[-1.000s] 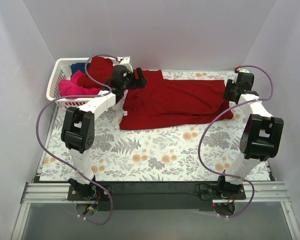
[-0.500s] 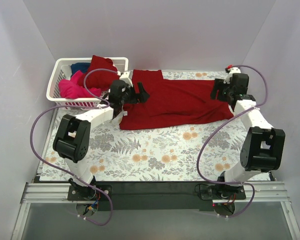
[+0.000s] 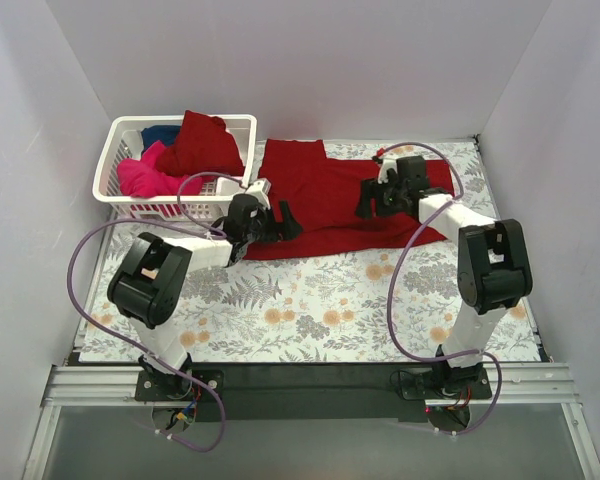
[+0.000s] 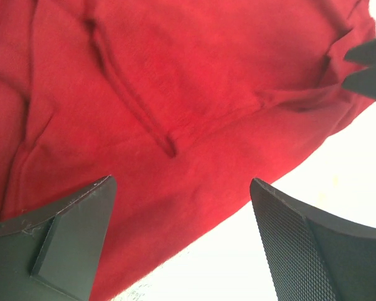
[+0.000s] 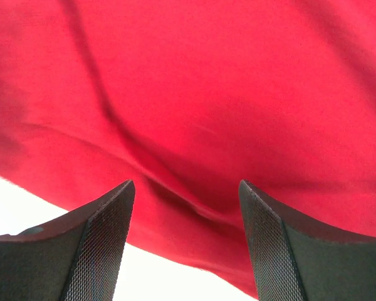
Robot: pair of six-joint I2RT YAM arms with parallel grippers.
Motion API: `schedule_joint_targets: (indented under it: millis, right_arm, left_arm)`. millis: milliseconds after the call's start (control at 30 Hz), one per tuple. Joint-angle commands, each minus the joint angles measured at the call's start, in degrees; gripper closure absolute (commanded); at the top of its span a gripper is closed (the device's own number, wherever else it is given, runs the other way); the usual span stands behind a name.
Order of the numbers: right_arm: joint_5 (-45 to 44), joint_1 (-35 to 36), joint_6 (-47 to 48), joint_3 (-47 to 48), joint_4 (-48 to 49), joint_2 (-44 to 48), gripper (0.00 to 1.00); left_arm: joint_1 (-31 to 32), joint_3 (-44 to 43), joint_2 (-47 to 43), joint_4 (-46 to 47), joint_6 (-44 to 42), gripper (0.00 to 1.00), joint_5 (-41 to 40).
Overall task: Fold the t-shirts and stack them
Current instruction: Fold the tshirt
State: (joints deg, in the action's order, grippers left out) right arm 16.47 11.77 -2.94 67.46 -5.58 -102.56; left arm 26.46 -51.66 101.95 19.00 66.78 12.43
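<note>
A dark red t-shirt [image 3: 320,190] lies spread flat across the far middle of the table. My left gripper [image 3: 286,222] hangs open over its near left edge, and its wrist view shows wrinkled red cloth [image 4: 175,94] and bare table between the left gripper's [image 4: 182,235] fingers. My right gripper [image 3: 366,200] is open above the shirt's middle, with a fold of red cloth [image 5: 194,94] under the right gripper [image 5: 185,241]. Nothing is gripped. More t-shirts fill the basket: a dark red one [image 3: 200,143], a hot pink one [image 3: 145,176] and a dark blue one [image 3: 161,133].
The white lattice basket [image 3: 104,165] stands at the far left corner. A floral cloth [image 3: 310,310] covers the table. White walls close in the back and both sides. Purple cables loop from both arms.
My right arm has swung left from the shirt's right end to its middle, and its jaws have widened. My left gripper has come nearer and rightward along the shirt's left edge.
</note>
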Motion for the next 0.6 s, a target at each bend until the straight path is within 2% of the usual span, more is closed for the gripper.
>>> schedule_joint_targets:
  millis: [0,200,567]
  right_arm:
    - [5.41,3.86,2.76,4.78,4.53,-1.4,0.38]
    - [8.58,9.84,4.87,9.88,5.06,-6.15,0.39]
    - [5.68,18.9,7.16,16.3,5.06,-13.36,0.42]
  left_arm:
    - [0.09,5.05,-5.09,3.14,0.89,0.19,-1.7]
    - [0.17,12.01,-7.73,6.83,2.74,0.19,-3.55]
    - [3.34,20.89,-9.83,8.59,6.42,0.2,-4.51]
